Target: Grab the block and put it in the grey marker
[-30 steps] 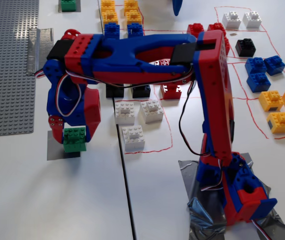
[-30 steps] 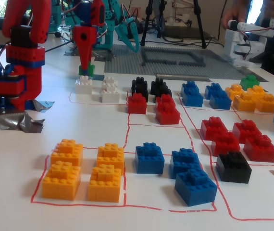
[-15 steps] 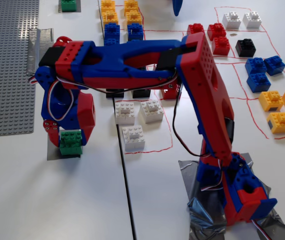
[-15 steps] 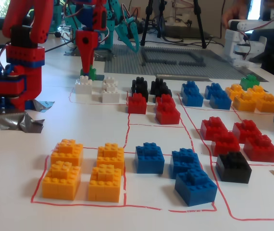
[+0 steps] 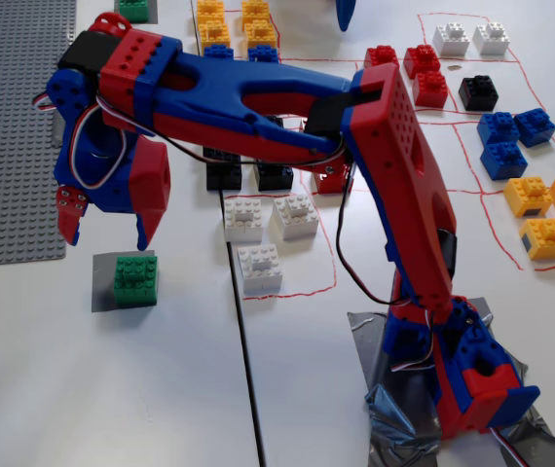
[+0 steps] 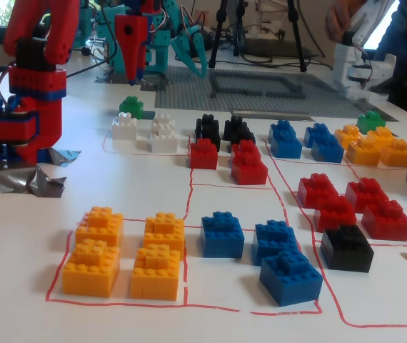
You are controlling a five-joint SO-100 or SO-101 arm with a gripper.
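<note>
We see the green block (image 5: 135,278) sitting on the grey marker (image 5: 103,292); the gripper (image 5: 104,228) hangs above it, fingers spread.

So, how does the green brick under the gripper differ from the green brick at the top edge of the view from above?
The green brick near the gripper is seen whole, while the other green brick is cut off by the picture's top edge. The first sits below the open gripper; the second lies beyond the arm, with nothing over it. Both are green, studded, and each sits on a flat grey patch.
</note>
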